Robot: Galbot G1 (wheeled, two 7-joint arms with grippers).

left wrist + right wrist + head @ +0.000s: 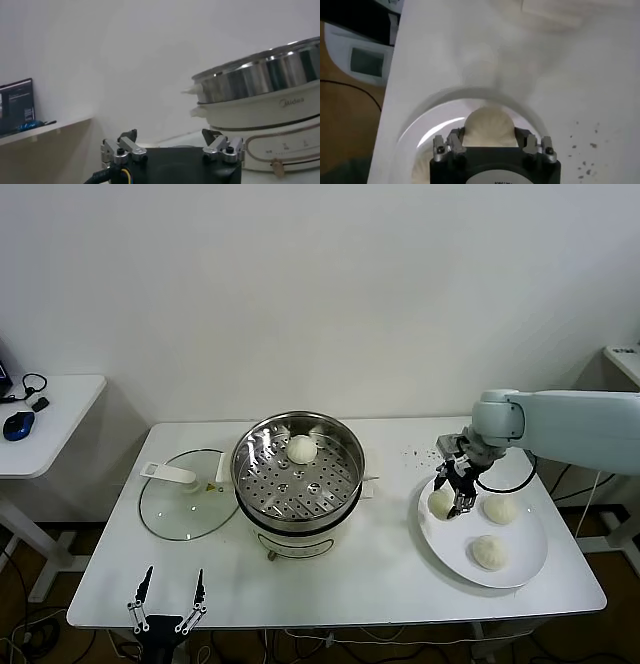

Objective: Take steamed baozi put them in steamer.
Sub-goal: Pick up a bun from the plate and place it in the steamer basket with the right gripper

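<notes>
The steamer (pixel 252 484) stands mid-table, a shiny steel pot with a perforated tray; one steamed baozi (pixel 301 448) lies at its far side. Three more off-white buns lie on a white plate (pixel 522 572) at the right. My right gripper (pixel 448 502) is down over the leftmost one (pixel 439 504), shut on it. In the right wrist view that baozi (pixel 489 125) fills the gap, with a finger (pixel 457 138) pressed on each side, over the plate (pixel 440 107). My left gripper (pixel 168 594) is parked open at the table's front edge, left of the steamer (pixel 260 75).
A flat glass lid (pixel 185 496) with a white handle lies left of the steamer. Two other buns (pixel 499 509) (pixel 489 552) share the plate. A side table with a blue mouse (pixel 18 425) stands at far left. Dark crumbs (pixel 412 452) dot the table behind the plate.
</notes>
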